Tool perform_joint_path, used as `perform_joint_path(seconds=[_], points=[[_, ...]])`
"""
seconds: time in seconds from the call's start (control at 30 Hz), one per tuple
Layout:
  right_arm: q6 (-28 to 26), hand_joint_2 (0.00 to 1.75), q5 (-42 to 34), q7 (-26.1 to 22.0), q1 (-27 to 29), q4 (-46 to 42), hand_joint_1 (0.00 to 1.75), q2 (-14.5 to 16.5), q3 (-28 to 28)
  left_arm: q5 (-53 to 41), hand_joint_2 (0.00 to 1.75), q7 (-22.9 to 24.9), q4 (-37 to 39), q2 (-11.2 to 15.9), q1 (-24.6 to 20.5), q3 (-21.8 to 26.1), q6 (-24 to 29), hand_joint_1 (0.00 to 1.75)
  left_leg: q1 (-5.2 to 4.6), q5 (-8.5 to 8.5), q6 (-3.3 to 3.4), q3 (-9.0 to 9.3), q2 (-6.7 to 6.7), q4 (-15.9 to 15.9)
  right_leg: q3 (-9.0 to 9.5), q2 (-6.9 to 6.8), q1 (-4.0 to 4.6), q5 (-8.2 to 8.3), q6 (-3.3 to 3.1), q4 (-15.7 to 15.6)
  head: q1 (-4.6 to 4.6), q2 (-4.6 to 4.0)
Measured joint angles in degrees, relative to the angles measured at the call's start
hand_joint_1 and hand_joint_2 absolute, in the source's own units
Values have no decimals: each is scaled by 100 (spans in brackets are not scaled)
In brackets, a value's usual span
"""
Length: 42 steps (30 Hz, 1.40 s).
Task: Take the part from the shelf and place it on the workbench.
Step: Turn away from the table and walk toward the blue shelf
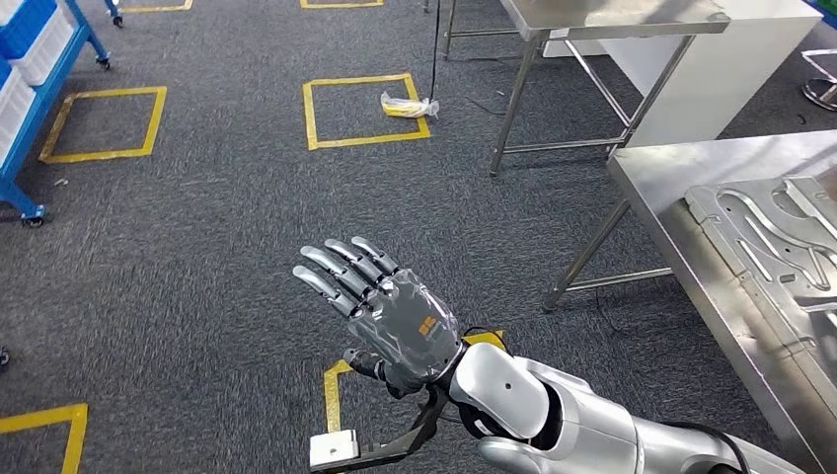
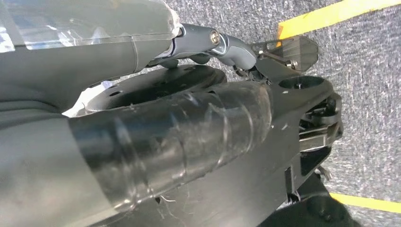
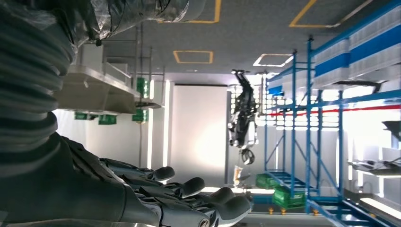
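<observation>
Right hand [image 1: 390, 316]: mine, raised in front of me, palm away, fingers straight and spread, holding nothing. The right wrist view shows the same hand [image 3: 156, 201] with the fingers lying side by side, nothing between them.

Left hand [image 2: 198, 40]: hanging low beside dark body parts. I cannot tell whether it is spread or curled.

Part [image 1: 780, 237]: a grey stamped metal panel lying flat on the workbench [image 1: 651, 173], well to the right of my right hand and apart from it. Its long axis runs along the bench's length. I cannot tell whether it is the piece I am meant to fetch.

Shelf [image 1: 30, 59]: blue frame at the far left edge, well apart from both hands and opposite the bench.

Relation that counts: bench and panel sit on my right hand's side, and the shelf is across the floor to the left.

Floor: grey carpet with yellow squares [image 1: 365, 109].
</observation>
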Motion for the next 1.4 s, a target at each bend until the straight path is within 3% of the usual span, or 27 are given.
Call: perform_joint_path(seconds=[0.07,0.1,0.13,0.2,0.27,0.3,0.33,0.37,0.4,0.43,0.5,0.57,0.63,0.67,0.7,0.77,0.83,0.9,0.97,1.0,1.03,1.1,1.17,1.23,1.27,1.33,1.4], points=[[0,175,-1,-1,0,1,0,0,1,1,0,-1,0,0,0,0,0,0,-3,3,2,-4,-5,0,-8,3,6,-11,-7,26,0,0],[-2,175,-17,-12,0,8,0,0,4,5,0,-7,0,-9,0,0,-4,0,-24,19,18,-20,-47,1,-2,21,60,-14,-57,84,-1,0],[-2,175,-37,-24,-2,17,0,0,8,14,0,-14,-1,-23,-2,0,-10,0,-51,42,41,-37,-112,1,59,48,145,33,-138,60,-2,0],[12,175,-106,-47,-72,31,0,8,20,36,0,-32,-9,-85,-38,0,-8,0,-16,191,68,-44,-456,-123,404,360,433,359,-402,-502,6,0],[28,175,-147,-47,-141,27,0,23,26,48,0,-44,-17,-125,-62,0,4,0,33,376,83,14,-788,-358,744,532,561,682,-539,-1219,14,0],[28,175,-158,-47,-151,27,0,35,27,49,0,-51,-17,-121,-50,0,5,0,2,418,180,35,-799,-446,875,411,492,777,-529,-1514,15,0],[25,175,-166,-56,-161,28,0,52,29,50,0,-62,-16,-113,-35,0,6,0,-32,395,256,48,-703,-474,1016,235,413,955,-504,-1835,-4,0],[20,175,-176,-70,-166,32,0,69,33,51,0,-70,-16,-98,-27,0,7,0,-54,291,278,17,-530,-380,1149,74,338,1117,-490,-2138,-21,0],[16,175,-185,-92,-166,41,0,82,41,51,0,-75,-15,-79,-23,0,10,0,-47,122,237,-74,-327,-160,1234,-72,269,1249,-473,-2343,-39,0],[13,175,-191,-118,-152,55,0,89,51,51,0,-79,-15,-61,-24,0,11,0,-28,-74,84,-197,-167,151,1244,-191,240,1324,-454,-2370,-56,0],[12,175,-204,-154,-118,99,0,90,70,52,0,-84,-15,-31,-28,0,13,0,44,-282,-199,-409,-42,640,1212,-344,174,1277,-401,-2304,-53,0],[9,175,-210,-174,-106,135,0,90,84,52,0,-82,-13,1,-14,0,17,0,173,-126,-448,-265,46,421,1113,-488,64,1188,-256,-2109,-55,0],[9,175,-212,-186,-105,158,0,90,97,52,0,-78,-18,6,15,0,21,0,239,18,-650,-110,154,127,950,-597,-34,1027,-62,-1774,-68,0],[7,175,-213,-188,-109,168,0,90,103,51,0,-79,-21,2,21,0,25,0,242,2,-648,-126,178,126,856,-627,-57,930,22,-1563,-93,0],[4,175,-215,-189,-112,175,0,90,107,50,0,-86,-25,-16,18,0,29,0,225,-43,-585,-200,174,245,780,-645,-70,861,84,-1395,-115,0],[7,87,-219,-178,-117,178,0,92,113,50,0,-88,-17,-23,1,1,39,0,231,-78,-402,-275,106,348,714,-659,-89,784,164,-1190,-141,0],[62,0,-223,-140,-114,172,0,99,123,54,0,-81,-9,-18,0,1,39,0,221,-75,-341,-327,33,399,718,-584,-112,701,199,-1122,-130,0],[146,0,-234,-106,-113,149,0,104,138,55,0,-78,-10,-14,-6,0,39,0,173,-68,-307,-329,-39,388,585,-317,-110,412,129,-743,-125,0],[185,0,-282,-109,-109,135,0,104,146,57,0,-76,-11,-16,-9,0,39,0,118,-62,-285,-291,-99,358,196,-55,-24,43,-20,49,-123,0],[183,0,-312,-118,-105,139,0,104,147,62,0,-77,-11,-19,-8,0,37,0,94,-62,-280,-275,-131,349,-20,13,47,-52,-98,407,-124,0],[173,0,-337,-123,-100,145,0,103,147,68,0,-79,-11,-23,-8,1,34,0,75,-65,-276,-265,-163,346,-149,44,119,-16,-170,548,-123,0],[174,0,-352,-100,-100,143,0,110,149,82,0,-86,-11,-40,-14,1,28,0,55,-78,-254,-230,-236,333,-93,98,271,366,-352,172,-127,0],[214,0,-347,-71,-119,118,0,119,149,87,0,-88,-13,-64,-21,1,28,0,45,-89,-231,-186,-300,296,199,210,414,824,-545,-620,-128,0],[230,0,-345,-80,-133,103,0,122,149,86,0,-85,-13,-78,-22,0,30,0,30,-77,-220,-162,-349,240,381,276,473,1004,-632,-1079,-127,0],[220,0,-347,-93,-134,105,0,121,149,85,0,-86,-12,-77,-19,0,30,0,19,-60,-221,-157,-372,207,416,261,467,1010,-637,-1164,-129,0],[205,0,-350,-115,-133,115,0,125,149,85,0,-92,-11,-71,-14,0,30,0,-12,-72,-234,-157,-354,173,513,183,418,1049,-581,-1388,-129,0],[210,0,-351,-123,-132,123,0,130,149,86,0,-94,-11,-61,-20,0,29,0,-56,-297,-266,-254,-196,419,617,103,372,1124,-512,-1613,-132,0]])
